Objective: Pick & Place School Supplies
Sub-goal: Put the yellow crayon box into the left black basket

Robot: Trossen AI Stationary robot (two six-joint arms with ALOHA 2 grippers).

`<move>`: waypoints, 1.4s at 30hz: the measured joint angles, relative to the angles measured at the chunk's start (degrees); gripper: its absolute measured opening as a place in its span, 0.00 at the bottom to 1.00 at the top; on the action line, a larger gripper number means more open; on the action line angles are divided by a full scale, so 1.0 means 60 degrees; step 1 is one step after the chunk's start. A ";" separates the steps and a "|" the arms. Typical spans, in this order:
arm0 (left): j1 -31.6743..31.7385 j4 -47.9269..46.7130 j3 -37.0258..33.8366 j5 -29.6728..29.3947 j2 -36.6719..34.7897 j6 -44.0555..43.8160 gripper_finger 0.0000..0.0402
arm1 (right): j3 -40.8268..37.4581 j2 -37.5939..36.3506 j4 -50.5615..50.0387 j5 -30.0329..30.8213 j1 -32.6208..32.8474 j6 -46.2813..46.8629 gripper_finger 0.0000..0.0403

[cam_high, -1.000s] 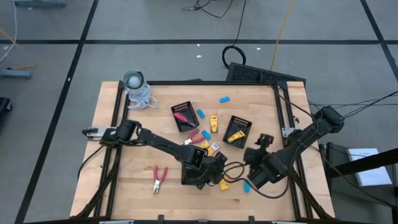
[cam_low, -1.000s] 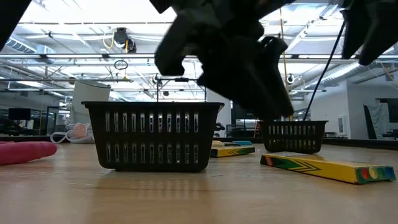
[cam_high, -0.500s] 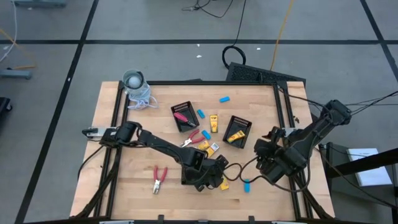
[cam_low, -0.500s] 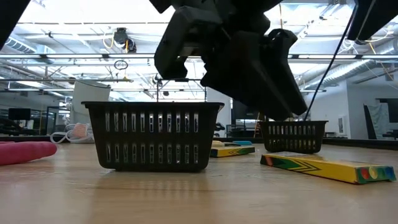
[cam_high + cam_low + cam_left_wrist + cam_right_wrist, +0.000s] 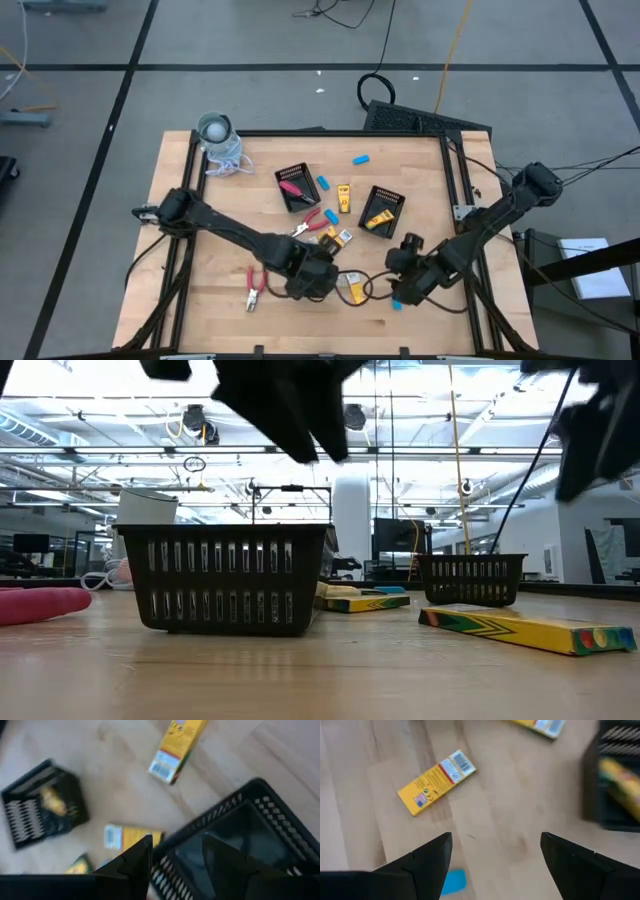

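My left gripper is low over the near middle of the table, part open above a black slotted tray that stands on the wood. My right gripper hovers open just right of it, above bare wood. A yellow box and a light-blue piece lie flat near its fingers. Another yellow box lies between the two grippers. Red-handled pliers lie left of the near tray. Two more black trays stand farther back, with items in them. My left gripper holds nothing; it is above the black tray. Both fingers are in the air above the tray. The fingers come from above. The tray's bottom rests on the table.
A grey-white cup stands at the far left corner. More pliers, yellow boxes and blue pieces lie scattered across the middle and far side. A black frame edges the table. Open wood shows at the near left.
My left gripper has moved up and toward the table's left, and the black tray has slid left with it along the wood. My right gripper, which had swung out to the right, has come back toward the left, near the blue piece.
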 joint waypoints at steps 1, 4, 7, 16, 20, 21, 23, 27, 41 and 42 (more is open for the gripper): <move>-0.0061 -0.0276 0.0000 -0.0130 -0.0115 -0.0115 0.44 | -0.0280 0.0005 0.0563 -0.0165 -0.0040 0.0017 0.74; -0.0227 -0.1128 -0.0031 -0.0533 -0.0339 -0.0573 0.44 | -0.0988 0.0008 0.2159 -0.0447 -0.0150 0.0001 0.74; -0.0340 -0.1593 -0.0299 -0.0914 -0.0656 -0.1073 0.44 | -0.1302 0.0188 0.3236 -0.0531 -0.0285 -0.0256 0.74; -0.0372 -0.0755 -0.2729 -0.1033 -0.2262 -0.2378 0.44 | -0.0759 0.1650 0.5229 -0.2020 -0.0835 -0.1731 0.74; -0.0422 0.0111 -0.3674 -0.1027 -0.3059 -0.2751 0.44 | -0.0652 0.2091 0.5128 -0.2551 -0.1110 -0.1694 0.74; -0.0425 0.0283 -0.3862 -0.1037 -0.3256 -0.2758 0.44 | -0.0630 0.2232 0.5179 -0.2734 -0.1166 -0.1680 0.74; -0.0460 0.0589 -0.4227 -0.1091 -0.3598 -0.2834 0.44 | -0.0631 0.2453 0.5091 -0.3093 -0.1253 -0.1673 0.74; -0.0554 0.0859 -0.4801 -0.1523 -0.4150 -0.3006 0.44 | -0.0566 0.2859 0.5155 -0.3642 -0.1468 -0.1778 0.74; -0.0738 0.1156 -0.5680 -0.2021 -0.4650 -0.3319 0.44 | 0.0119 0.3506 0.5731 -0.3982 -0.1982 -0.1535 0.74; -0.0748 0.1154 -0.5720 -0.2021 -0.4649 -0.3328 0.44 | 0.0125 0.3618 0.5795 -0.3999 -0.1985 -0.1509 0.74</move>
